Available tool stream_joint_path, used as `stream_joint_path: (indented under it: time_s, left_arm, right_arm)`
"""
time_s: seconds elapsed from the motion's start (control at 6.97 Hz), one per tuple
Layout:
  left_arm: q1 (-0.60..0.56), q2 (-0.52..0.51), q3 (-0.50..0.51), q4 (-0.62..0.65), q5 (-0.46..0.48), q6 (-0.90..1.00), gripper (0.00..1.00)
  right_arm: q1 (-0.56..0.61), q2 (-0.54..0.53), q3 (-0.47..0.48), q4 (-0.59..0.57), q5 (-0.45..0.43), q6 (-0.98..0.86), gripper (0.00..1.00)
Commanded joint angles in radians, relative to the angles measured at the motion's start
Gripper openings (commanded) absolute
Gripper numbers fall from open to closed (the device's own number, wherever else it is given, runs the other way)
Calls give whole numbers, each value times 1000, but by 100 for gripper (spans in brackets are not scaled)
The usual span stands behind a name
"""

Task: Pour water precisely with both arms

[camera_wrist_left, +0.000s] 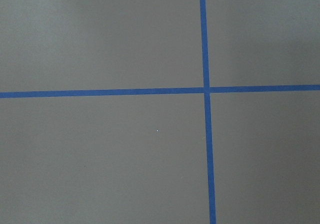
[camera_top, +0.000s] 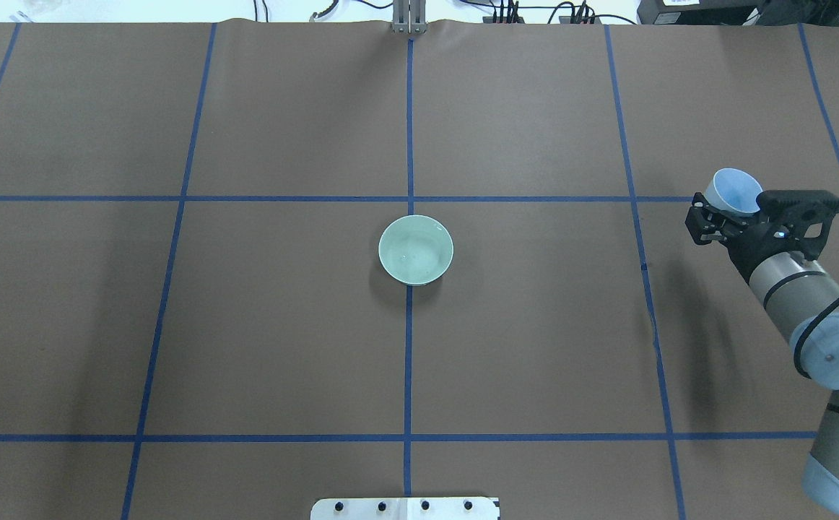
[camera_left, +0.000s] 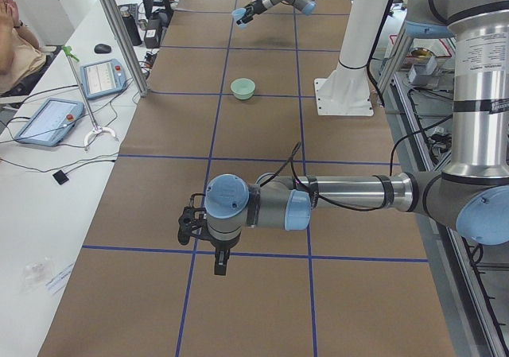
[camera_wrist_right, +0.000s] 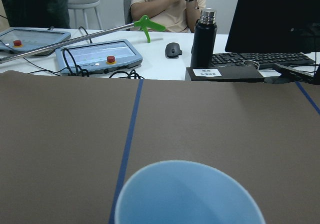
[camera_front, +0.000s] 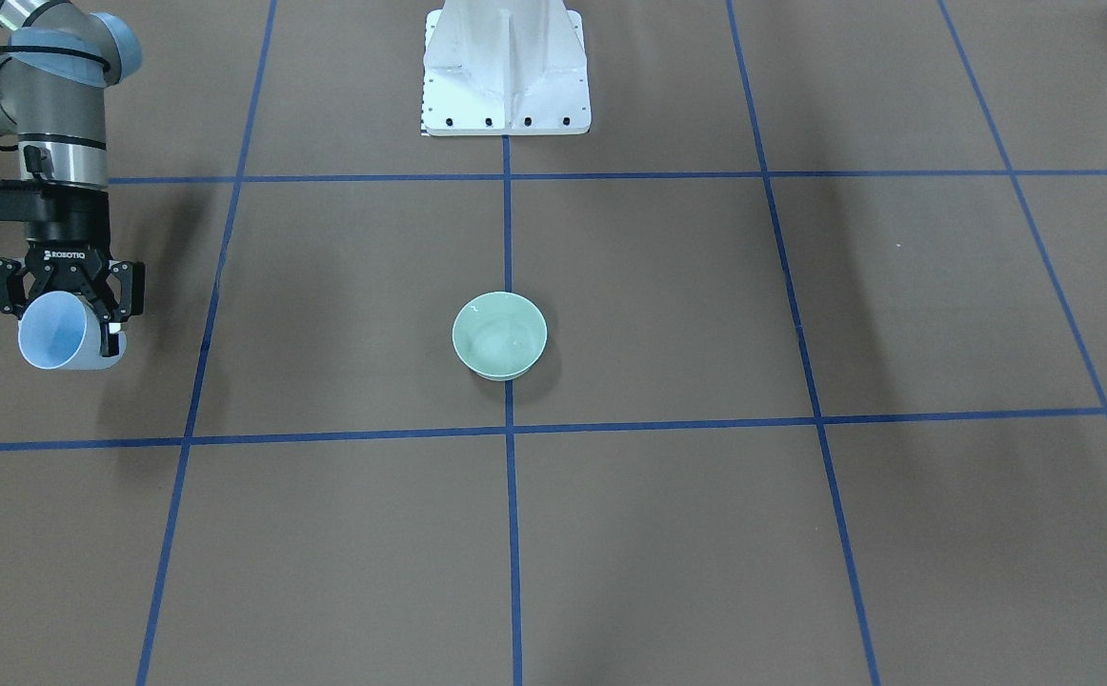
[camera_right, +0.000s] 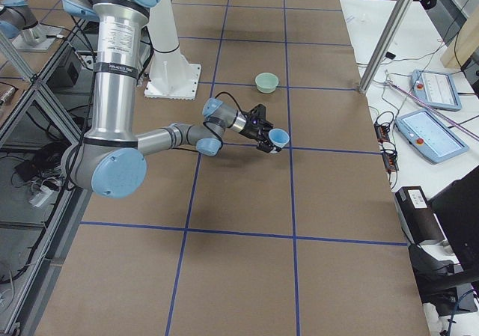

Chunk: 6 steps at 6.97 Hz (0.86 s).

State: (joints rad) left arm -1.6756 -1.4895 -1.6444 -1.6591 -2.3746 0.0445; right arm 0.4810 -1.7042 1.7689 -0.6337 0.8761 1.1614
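Note:
My right gripper [camera_front: 66,312] is shut on a light-blue cup [camera_front: 54,332], held off the table at its right end, well apart from the bowl. The cup [camera_top: 734,189] is tilted, its mouth turned away from the robot. In the right wrist view the cup's [camera_wrist_right: 187,196] inside looks plain blue, and I see no water in it. A pale green bowl [camera_top: 416,250] stands at the table's centre, with faint rings and glints inside that may be water. My left gripper [camera_left: 189,226] shows only in the exterior left view, low over the table; it is empty, but I cannot tell whether it is open or closed.
The white pedestal base [camera_front: 506,71] stands at the robot's side of the table. Blue tape lines [camera_wrist_left: 205,89] cross the brown table cover. Beyond the far edge is a desk with control tablets [camera_wrist_right: 97,54], a black bottle [camera_wrist_right: 204,38], a keyboard and a seated person.

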Motion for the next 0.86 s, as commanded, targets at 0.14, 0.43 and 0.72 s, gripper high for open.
stream_joint_path:
  time_s: [0.14, 0.43, 0.72]
  left_arm:
    - [1, 0, 0, 1, 0, 0, 100]
    - [1, 0, 2, 1, 0, 0, 100]
    - [1, -2, 2, 1, 0, -2, 100]
  right_arm:
    - [-96, 23, -168, 73, -169, 30, 0]
    - [-111, 102, -339, 192, -215, 29, 0]
    - [-111, 110, -335, 198, -242, 29, 99]
